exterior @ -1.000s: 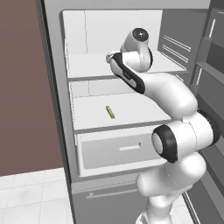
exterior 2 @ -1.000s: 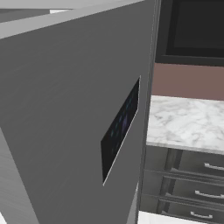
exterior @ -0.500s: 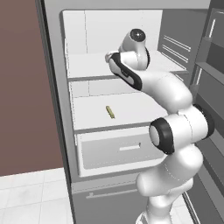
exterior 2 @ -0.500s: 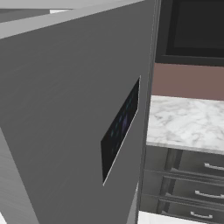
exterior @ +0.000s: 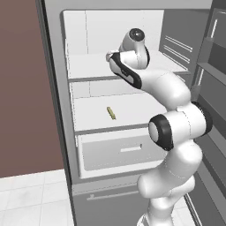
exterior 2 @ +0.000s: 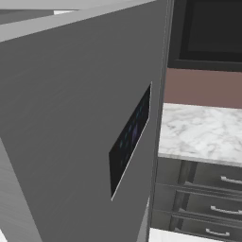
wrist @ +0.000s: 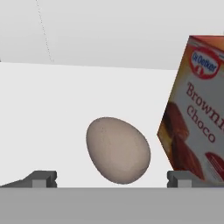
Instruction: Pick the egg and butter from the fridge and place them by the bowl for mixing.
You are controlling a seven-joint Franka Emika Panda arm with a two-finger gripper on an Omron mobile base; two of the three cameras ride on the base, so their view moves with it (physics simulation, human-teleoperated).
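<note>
Fridge (exterior: 57,110) door swung wide, white interior exposed. Arm reaching in over the upper shelf (exterior: 88,66), wrist close to that shelf's front lip. Gripper (wrist: 112,177) spread wide, fingertips (wrist: 43,178) set either side of the egg (wrist: 118,149) with clear white shelf showing between each tip and the shell; no contact visible. Egg lying on the white shelf, just left of an upright red-brown brownie carton (wrist: 197,109), a narrow strip of shelf between the two. Open shelf to the egg's left and behind it, up to the back wall. Butter (exterior: 111,113) lying alone mid-way along the lower shelf, well apart from the arm, bare white all round. White drawer (exterior: 119,152) shut below. From the right base, grey fridge door (exterior 2: 71,118) up close, marble counter (exterior 2: 203,132) beyond its edge.
</note>
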